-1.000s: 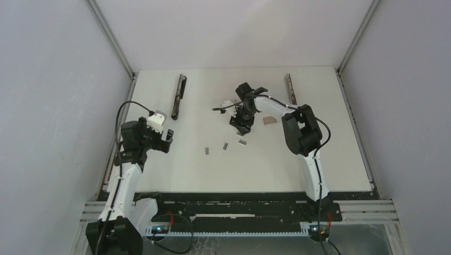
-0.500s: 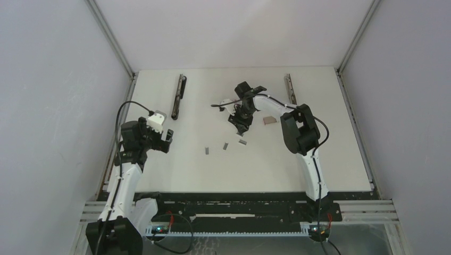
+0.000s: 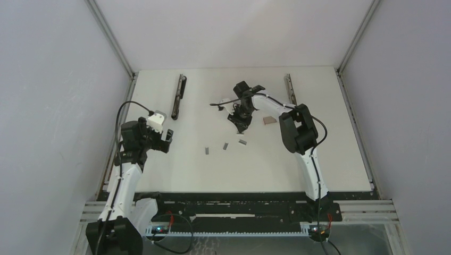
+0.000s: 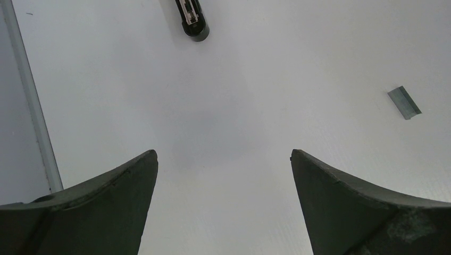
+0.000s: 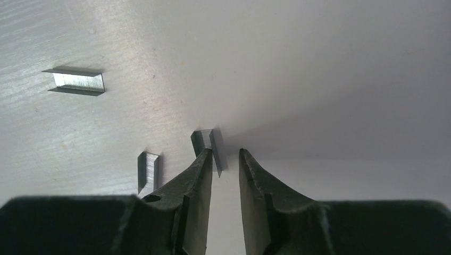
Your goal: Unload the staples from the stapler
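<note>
Staples (image 3: 225, 145): in the top view, three loose strips lie in a row on the table (image 3: 330, 159), on the near side of the right gripper (image 3: 241, 123), which points down at mid-table. The nearest staple strip (image 3: 242, 142) is just beside its fingertips. A small red-and-white box (image 3: 270, 120) sits to the right of those fingers. The left gripper (image 3: 166, 139) hangs well apart, with the black stapler (image 3: 178, 95) beyond its fingers. A second long bar (image 3: 290, 88) lies far right.

Left wrist: fingers (image 4: 106, 202) are spread wide, released, nothing between. The stapler end is ahead of the view-left finger, and one strip lies ahead and outside the other finger.

Right wrist: fingers (image 5: 194, 180) are nearly together with a narrow gap, nothing in it. One strip sits at the view-left fingertip, outer side; contact is unclear. Two more lie further out that side.
</note>
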Controlling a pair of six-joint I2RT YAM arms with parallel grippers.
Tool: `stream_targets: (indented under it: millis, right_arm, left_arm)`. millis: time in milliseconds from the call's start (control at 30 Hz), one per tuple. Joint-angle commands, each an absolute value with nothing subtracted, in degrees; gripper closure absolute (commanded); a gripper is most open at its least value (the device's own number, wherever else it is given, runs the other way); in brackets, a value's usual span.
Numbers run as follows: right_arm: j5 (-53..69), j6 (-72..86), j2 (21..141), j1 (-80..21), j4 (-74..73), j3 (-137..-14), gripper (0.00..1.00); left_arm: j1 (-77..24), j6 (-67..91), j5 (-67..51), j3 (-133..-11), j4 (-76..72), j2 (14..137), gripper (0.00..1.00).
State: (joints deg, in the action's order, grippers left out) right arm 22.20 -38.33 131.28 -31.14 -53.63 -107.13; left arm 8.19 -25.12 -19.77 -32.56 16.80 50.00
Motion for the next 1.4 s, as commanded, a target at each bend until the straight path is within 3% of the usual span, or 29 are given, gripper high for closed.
stream_targets:
  millis: [0, 433, 500, 933, 1367]
  right_arm:
    - [22.98, -38.45, 132.10, -31.77, -55.08, -108.32, 0.76]
    - [19.86, -38.39, 132.36, -32.43, -53.97, -107.64, 0.93]
    - [19.63, -38.11, 132.52, -32.47, -53.88, -107.79, 1.00]
    - [27.06, -26.21, 130.38, -28.47, -52.58, -111.86, 1.00]
    - [21.39, -3.73, 119.23, -17.51, -42.78, -105.50, 1.00]
  left_arm:
    - [8.44, -25.78, -20.13, -31.93, 14.42, 50.08, 0.00]
    - [8.44, -25.84, -20.13, -31.95, 14.42, 50.34, 0.00]
    - [8.45, -25.84, -20.13, -31.97, 14.41, 50.34, 0.00]
    - [8.44, -25.89, -20.26, -31.90, 14.42, 50.47, 0.00]
    - [8.48, -25.59, -20.91, -32.26, 14.68, 51.55, 0.00]
